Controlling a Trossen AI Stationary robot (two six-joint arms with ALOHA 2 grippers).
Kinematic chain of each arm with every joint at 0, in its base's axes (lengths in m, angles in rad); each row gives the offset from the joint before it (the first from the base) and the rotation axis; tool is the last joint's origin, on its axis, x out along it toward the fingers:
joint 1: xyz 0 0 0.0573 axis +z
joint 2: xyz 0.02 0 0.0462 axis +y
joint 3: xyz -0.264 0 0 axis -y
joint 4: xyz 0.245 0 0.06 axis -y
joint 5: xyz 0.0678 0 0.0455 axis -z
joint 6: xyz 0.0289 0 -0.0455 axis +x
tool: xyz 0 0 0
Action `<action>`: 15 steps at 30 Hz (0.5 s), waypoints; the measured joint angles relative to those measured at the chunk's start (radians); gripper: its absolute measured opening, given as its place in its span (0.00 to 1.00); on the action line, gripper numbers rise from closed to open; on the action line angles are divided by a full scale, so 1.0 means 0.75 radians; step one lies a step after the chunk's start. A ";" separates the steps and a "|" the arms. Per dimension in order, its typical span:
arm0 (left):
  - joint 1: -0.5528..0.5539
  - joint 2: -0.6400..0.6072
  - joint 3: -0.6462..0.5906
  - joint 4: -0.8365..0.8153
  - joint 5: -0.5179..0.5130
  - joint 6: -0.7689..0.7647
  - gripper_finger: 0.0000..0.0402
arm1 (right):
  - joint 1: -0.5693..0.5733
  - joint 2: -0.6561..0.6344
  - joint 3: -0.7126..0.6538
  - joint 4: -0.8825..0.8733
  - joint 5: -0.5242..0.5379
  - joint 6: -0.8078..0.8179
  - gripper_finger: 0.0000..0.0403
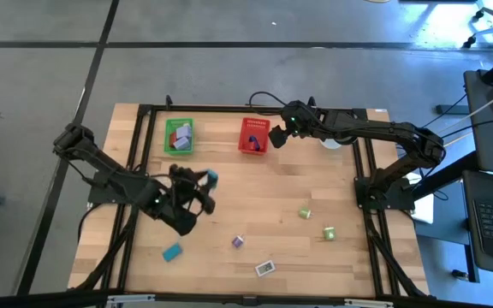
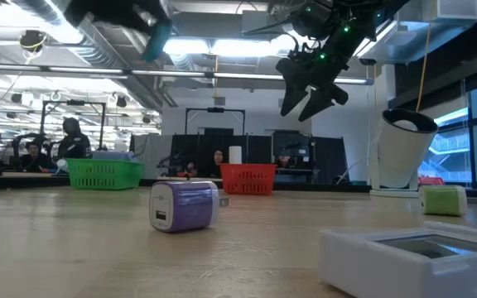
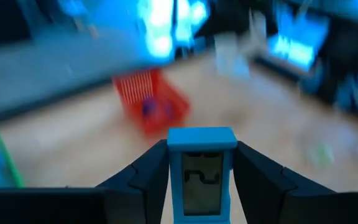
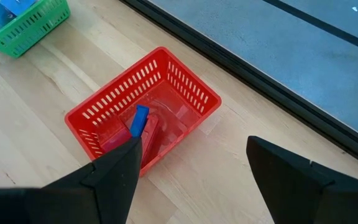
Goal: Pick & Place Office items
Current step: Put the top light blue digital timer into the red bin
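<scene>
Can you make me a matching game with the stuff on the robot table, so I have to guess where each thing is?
Things:
1. blue clock
2. lavender block
3. red basket
4. white framed piece

Places:
A. under the open right end effector
B. nearest the table's front edge
C. pinched in the left end effector
D. lying on the wood in mid-table

Pairs: 1-C, 2-D, 3-A, 4-B
</scene>
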 joint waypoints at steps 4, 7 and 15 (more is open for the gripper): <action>0.056 0.000 0.000 0.271 -0.169 0.275 0.38 | 0.000 0.000 0.000 0.000 0.001 -0.001 0.72; 0.103 0.000 0.000 0.482 -0.149 0.479 0.38 | 0.000 0.000 0.000 0.001 0.001 -0.001 0.72; 0.211 0.001 0.000 0.889 -0.010 0.786 0.38 | 0.000 0.000 0.000 0.001 0.001 -0.003 0.72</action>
